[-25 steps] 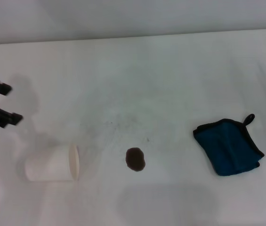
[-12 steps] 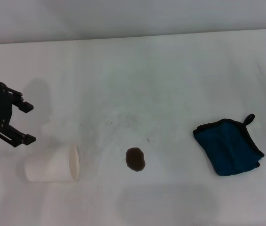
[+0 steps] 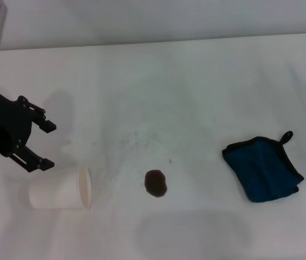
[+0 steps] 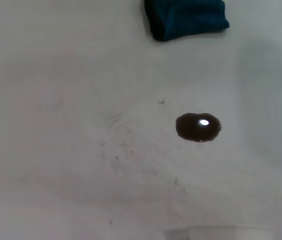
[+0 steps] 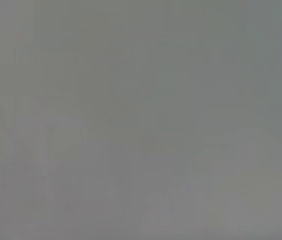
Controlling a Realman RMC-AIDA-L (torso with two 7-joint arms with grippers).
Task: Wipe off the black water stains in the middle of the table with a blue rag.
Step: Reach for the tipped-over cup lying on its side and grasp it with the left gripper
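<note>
A small dark brown-black stain point(image 3: 156, 183) lies on the white table point(image 3: 185, 86), a little in front of its middle. It also shows in the left wrist view point(image 4: 198, 127). The folded blue rag point(image 3: 264, 168) with black edging and a loop lies to the right of the stain, and its edge shows in the left wrist view point(image 4: 185, 18). My left gripper point(image 3: 45, 145) is open and empty, above the table at the left, just above a white cup. My right gripper is out of view.
A white cup point(image 3: 60, 187) lies on its side at the front left, its mouth towards the stain. Faint grey specks point(image 3: 142, 135) dot the table behind the stain. The right wrist view shows only plain grey.
My left gripper has moved in from the left edge towards the right and slightly nearer, now hanging just above the cup. The cup, stain and rag have not moved.
</note>
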